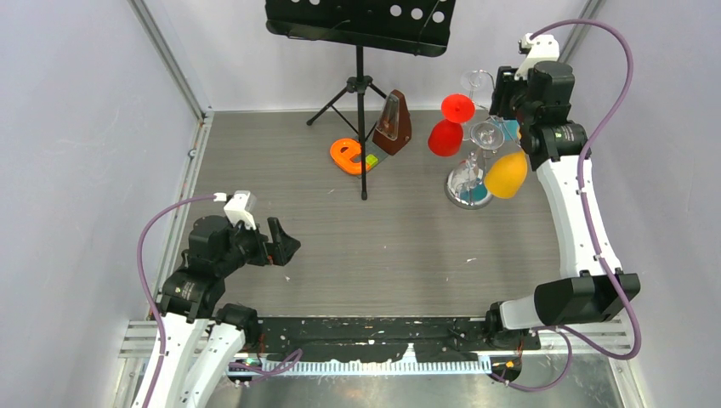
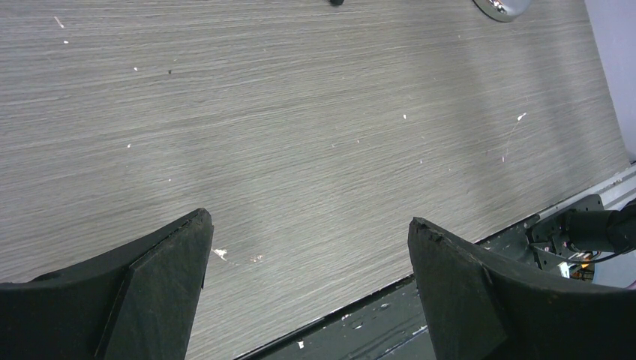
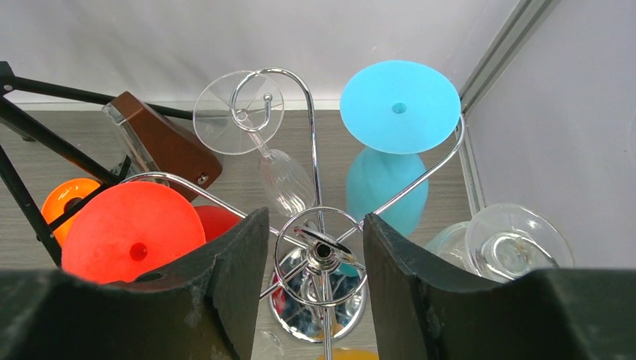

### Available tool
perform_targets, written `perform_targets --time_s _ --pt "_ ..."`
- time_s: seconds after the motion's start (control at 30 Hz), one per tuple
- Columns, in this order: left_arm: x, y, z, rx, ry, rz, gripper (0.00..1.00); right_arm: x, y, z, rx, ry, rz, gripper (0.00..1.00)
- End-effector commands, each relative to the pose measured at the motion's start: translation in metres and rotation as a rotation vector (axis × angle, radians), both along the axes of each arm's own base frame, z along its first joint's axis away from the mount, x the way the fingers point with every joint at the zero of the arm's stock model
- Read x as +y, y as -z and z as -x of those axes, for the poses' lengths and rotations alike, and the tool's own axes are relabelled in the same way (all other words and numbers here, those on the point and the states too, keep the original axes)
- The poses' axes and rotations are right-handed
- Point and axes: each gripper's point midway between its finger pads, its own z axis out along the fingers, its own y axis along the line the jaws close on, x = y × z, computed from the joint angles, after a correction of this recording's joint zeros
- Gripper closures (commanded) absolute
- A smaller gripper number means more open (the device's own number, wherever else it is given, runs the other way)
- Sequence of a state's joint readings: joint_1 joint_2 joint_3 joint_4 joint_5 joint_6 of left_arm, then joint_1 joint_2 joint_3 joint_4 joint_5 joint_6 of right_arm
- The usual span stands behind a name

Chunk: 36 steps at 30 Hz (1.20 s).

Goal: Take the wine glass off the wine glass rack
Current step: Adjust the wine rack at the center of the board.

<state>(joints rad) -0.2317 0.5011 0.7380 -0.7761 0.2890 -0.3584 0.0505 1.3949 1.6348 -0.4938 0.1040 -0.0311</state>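
Right hand (image 3: 313, 225), half spread on nothing, hangs over the hub of the wine glass rack (image 1: 470, 174) far right on the worktop (image 1: 383, 246); should pinch the clear wine glass (image 3: 287, 180) hanging on the far scroll by its stem, sliding it out along the curl.

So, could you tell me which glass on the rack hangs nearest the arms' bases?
The yellow glass, at the rack's front; the red glass and the rest hang farther back.
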Motion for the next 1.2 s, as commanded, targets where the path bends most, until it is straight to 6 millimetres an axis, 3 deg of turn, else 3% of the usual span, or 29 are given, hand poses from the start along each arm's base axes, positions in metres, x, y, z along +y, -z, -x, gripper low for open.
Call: perform_targets --time_s 0.0,0.6,1.07,1.17 --pt "-0.002 -0.005 -0.004 -0.034 0.012 -0.003 0.01 0.000 -0.018 -0.006 -0.062 -0.005 -0.015 0.47" --pt "-0.003 -0.004 -0.004 -0.028 0.018 -0.004 0.01 0.000 0.004 -0.005 -0.018 -0.009 -0.032 0.61" --pt "-0.003 -0.004 -0.004 -0.030 0.017 -0.006 0.01 0.006 0.006 0.002 -0.015 -0.038 -0.045 0.93" --pt "-0.002 -0.004 -0.004 -0.032 0.017 -0.006 0.01 0.008 0.006 0.005 -0.019 -0.041 -0.065 0.94"
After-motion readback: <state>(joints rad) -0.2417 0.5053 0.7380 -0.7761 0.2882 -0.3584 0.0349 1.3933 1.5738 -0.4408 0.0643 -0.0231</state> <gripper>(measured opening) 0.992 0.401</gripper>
